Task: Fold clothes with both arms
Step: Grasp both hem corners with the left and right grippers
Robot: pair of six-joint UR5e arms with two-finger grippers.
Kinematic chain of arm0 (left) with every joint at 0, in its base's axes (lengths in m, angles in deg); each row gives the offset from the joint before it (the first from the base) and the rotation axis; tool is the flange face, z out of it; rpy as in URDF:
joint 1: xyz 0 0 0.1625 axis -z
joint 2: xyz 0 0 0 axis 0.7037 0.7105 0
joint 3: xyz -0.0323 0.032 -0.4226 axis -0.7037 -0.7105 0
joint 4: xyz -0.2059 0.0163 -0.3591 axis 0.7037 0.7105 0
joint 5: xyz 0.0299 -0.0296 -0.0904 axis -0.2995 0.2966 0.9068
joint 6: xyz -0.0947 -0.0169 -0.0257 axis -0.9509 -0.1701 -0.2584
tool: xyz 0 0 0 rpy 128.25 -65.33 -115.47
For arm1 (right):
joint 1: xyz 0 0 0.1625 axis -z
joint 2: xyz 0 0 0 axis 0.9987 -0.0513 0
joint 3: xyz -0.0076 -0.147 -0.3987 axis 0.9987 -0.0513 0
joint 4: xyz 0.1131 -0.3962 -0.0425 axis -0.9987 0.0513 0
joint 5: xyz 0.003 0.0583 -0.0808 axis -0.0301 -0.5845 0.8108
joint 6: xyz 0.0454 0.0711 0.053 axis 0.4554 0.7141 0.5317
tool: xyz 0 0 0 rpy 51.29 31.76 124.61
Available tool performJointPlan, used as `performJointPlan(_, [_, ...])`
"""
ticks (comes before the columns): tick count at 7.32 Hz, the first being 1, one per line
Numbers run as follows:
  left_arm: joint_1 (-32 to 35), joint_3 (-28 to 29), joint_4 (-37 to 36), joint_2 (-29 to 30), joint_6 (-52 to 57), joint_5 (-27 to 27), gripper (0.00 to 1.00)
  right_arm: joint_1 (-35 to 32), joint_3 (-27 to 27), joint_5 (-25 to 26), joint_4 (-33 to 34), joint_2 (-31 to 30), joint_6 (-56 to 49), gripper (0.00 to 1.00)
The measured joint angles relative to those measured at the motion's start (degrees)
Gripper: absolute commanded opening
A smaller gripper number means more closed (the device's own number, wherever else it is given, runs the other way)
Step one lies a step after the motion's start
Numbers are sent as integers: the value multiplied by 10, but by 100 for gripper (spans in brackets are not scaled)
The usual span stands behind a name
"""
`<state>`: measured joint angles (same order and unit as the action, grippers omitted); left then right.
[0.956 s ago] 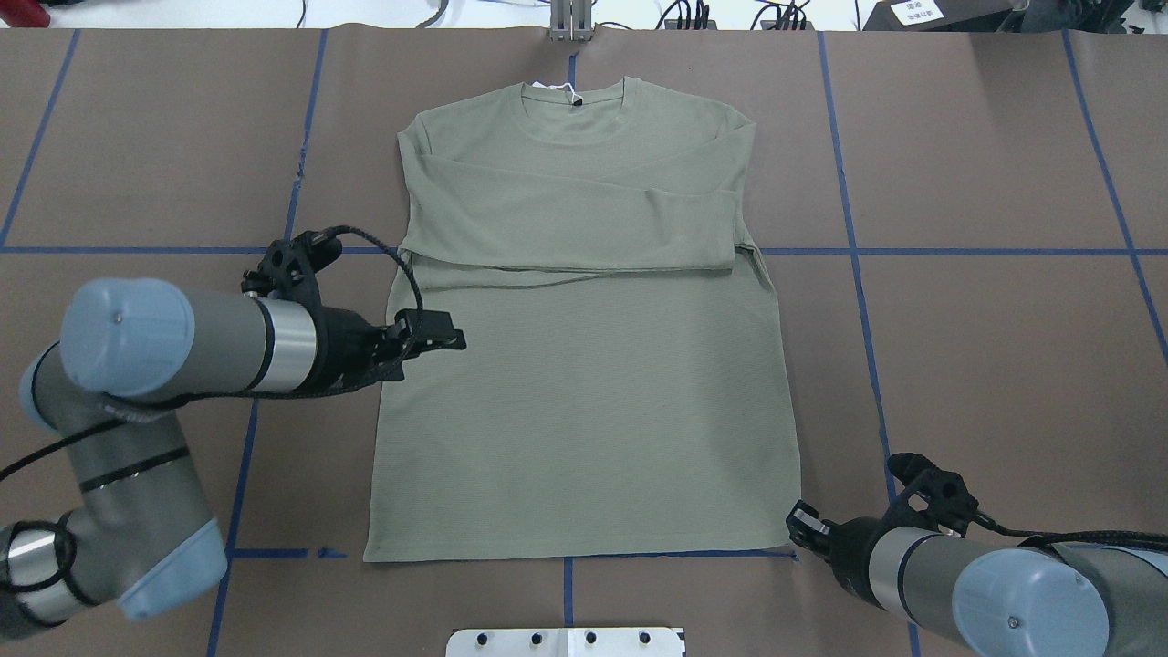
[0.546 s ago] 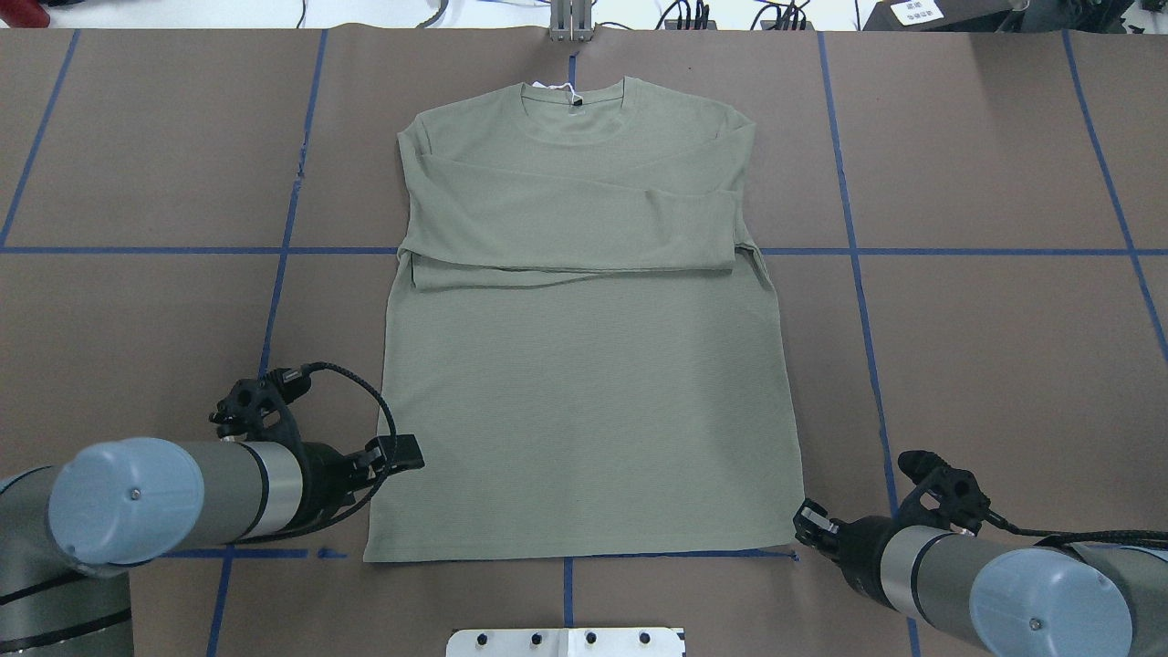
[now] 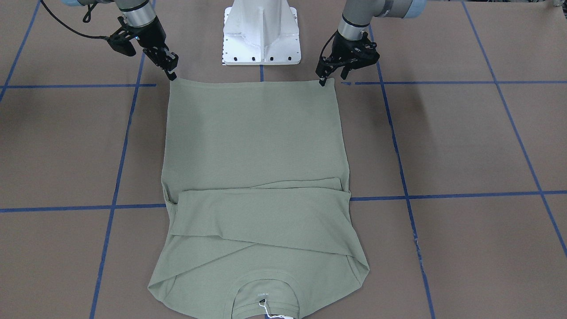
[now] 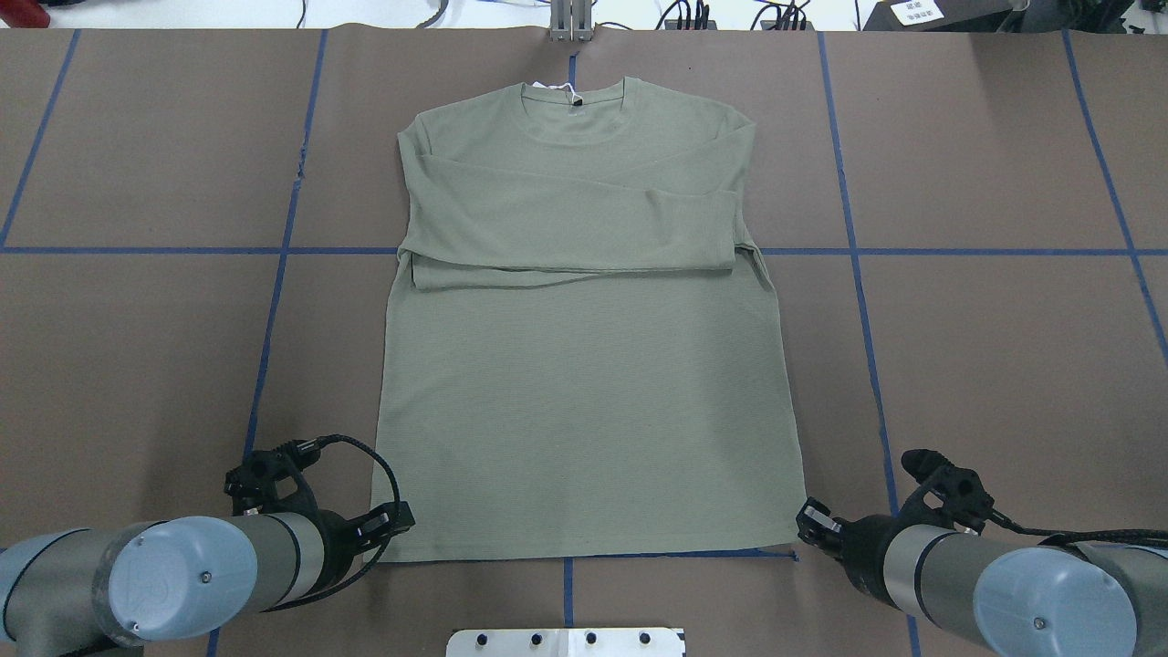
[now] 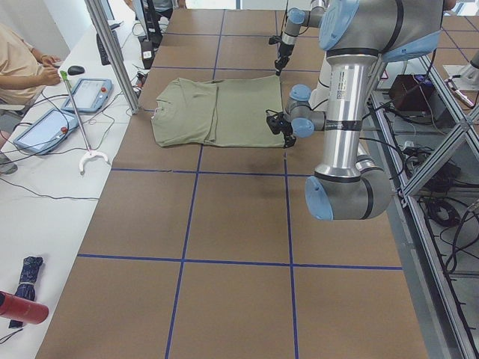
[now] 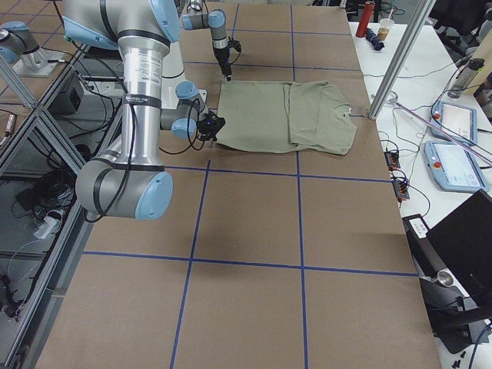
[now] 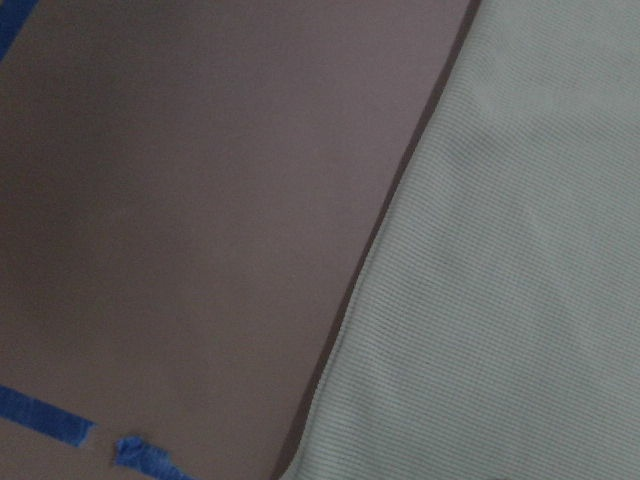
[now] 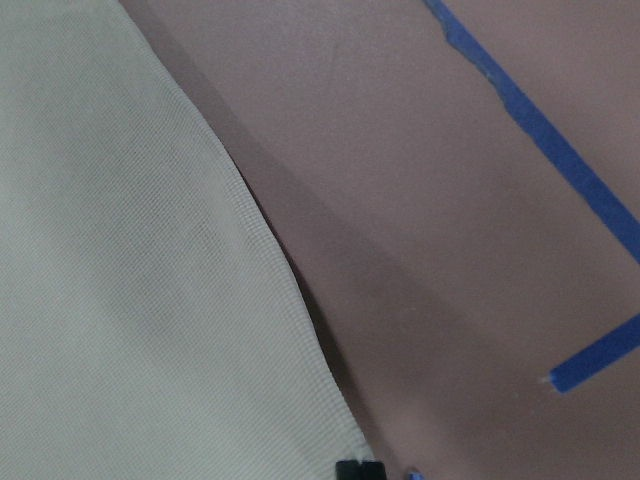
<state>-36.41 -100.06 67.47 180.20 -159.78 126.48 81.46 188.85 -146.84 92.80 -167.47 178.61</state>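
Observation:
The sage-green shirt lies flat on the brown table, collar at the far edge and both sleeves folded across the chest. My left gripper sits low at the near left hem corner; in the front view its fingers are wide open, with no cloth lifted. My right gripper rests against the near right hem corner. One black fingertip shows right at that corner, and the gripper is shut. The left wrist view shows only the shirt's side edge.
The white pedestal base stands just behind the hem, between the two arms. Blue tape lines grid the brown table cover. A metal post stands beyond the collar. A person sits at the side bench with tablets.
My left arm has swept from the shirt's left side, near the folded sleeve, down to the near left hem corner. The right gripper has barely shifted. The shirt has not moved.

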Motion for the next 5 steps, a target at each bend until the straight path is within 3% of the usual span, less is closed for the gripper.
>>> performJointPlan(1, [-5, 6, -1, 2, 0, 0, 55, -1, 0, 0, 0, 0, 0, 0])
performJointPlan(3, [-8, 4, -5, 4, -1, 1, 53, -3, 1, 0, 0, 0, 0, 0])
performJointPlan(4, [-9, 3, -7, 4, -1, 1, 45, -5, 2, 0, 0, 0, 0, 0])
performJointPlan(5, [-9, 3, -8, 4, -1, 1, 29, -6, 2, 0, 0, -1, 0, 0])
